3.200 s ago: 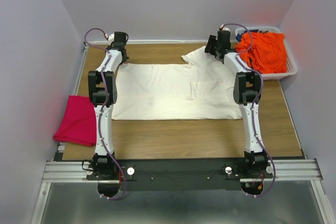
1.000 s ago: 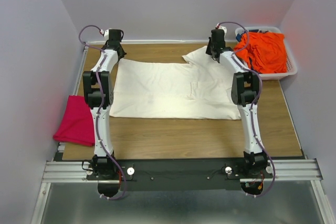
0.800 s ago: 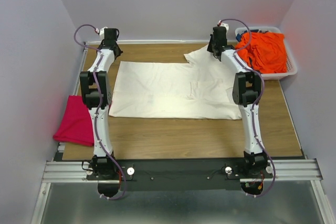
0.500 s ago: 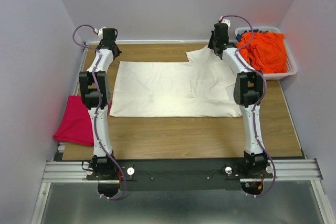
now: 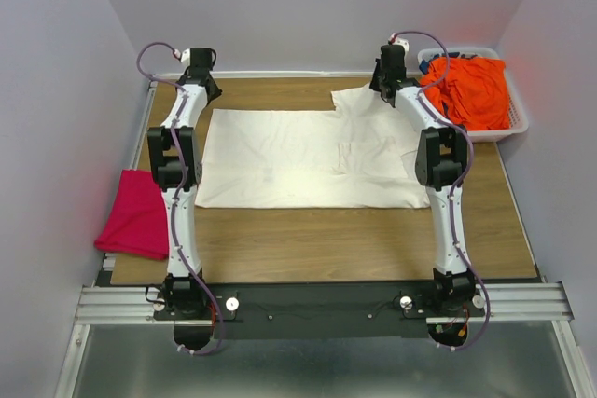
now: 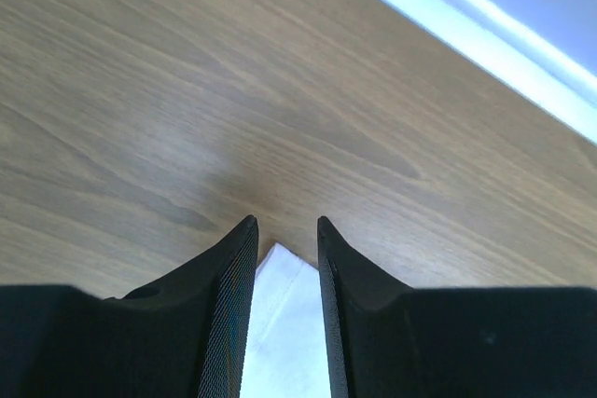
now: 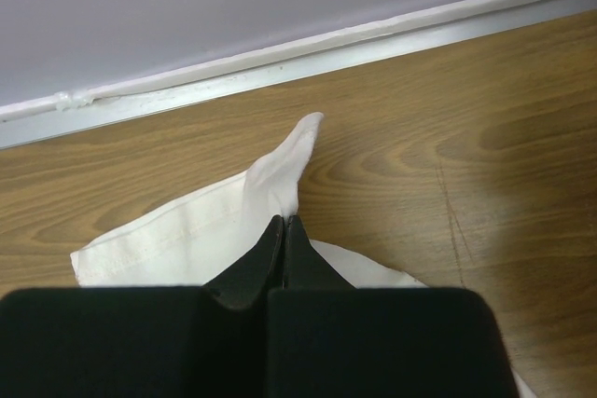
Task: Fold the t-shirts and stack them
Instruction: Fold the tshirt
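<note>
The cream-white t-shirt lies spread flat across the middle of the table. My left gripper is at its far left corner. In the left wrist view my left gripper stands open, and the shirt's white corner lies on the wood between the parted fingers. My right gripper is at the far right, shut on the shirt's sleeve, which rises in a peak at my right gripper. The magenta-pink t-shirt lies folded at the table's left edge. The orange t-shirt is bunched in the basket.
A white lattice basket stands at the back right corner. A pale rail runs along the table's far edge, close beyond both grippers. Bare wood shows in front of the white shirt.
My left gripper's jaws have parted and let the shirt's corner drop onto the table. Both arms have drawn the shirt's far edge back toward the wall; the right gripper has closed on the sleeve.
</note>
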`<move>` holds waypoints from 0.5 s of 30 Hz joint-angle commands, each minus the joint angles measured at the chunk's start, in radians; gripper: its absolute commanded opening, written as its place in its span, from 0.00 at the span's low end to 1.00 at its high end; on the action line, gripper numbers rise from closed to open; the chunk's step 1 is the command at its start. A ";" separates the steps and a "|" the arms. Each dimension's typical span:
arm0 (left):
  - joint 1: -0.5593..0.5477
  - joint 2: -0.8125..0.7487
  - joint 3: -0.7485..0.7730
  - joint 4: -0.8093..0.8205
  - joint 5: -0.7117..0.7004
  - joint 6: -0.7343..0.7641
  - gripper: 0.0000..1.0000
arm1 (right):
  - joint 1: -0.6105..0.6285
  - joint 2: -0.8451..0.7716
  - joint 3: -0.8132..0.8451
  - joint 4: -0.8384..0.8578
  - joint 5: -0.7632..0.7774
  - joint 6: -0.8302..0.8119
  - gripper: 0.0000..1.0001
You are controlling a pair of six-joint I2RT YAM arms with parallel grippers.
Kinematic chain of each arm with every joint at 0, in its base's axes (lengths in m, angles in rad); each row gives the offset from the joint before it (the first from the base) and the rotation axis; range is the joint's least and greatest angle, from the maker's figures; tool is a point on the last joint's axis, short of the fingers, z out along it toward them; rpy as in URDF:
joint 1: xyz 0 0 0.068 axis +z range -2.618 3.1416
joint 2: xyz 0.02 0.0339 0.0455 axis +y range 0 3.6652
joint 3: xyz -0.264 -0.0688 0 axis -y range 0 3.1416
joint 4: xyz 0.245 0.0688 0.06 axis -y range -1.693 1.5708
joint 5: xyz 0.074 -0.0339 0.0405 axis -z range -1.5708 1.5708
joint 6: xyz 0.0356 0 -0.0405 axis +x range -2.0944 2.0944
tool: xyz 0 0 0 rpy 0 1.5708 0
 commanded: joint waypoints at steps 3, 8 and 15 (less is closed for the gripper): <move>-0.007 0.090 0.059 -0.077 -0.017 -0.026 0.40 | -0.004 -0.044 -0.018 -0.004 -0.003 0.021 0.00; -0.007 0.108 0.067 -0.088 -0.018 -0.037 0.39 | -0.004 -0.042 -0.023 -0.001 -0.017 0.030 0.01; -0.035 0.104 0.049 -0.091 -0.026 -0.037 0.27 | -0.005 -0.045 -0.029 0.000 -0.025 0.035 0.00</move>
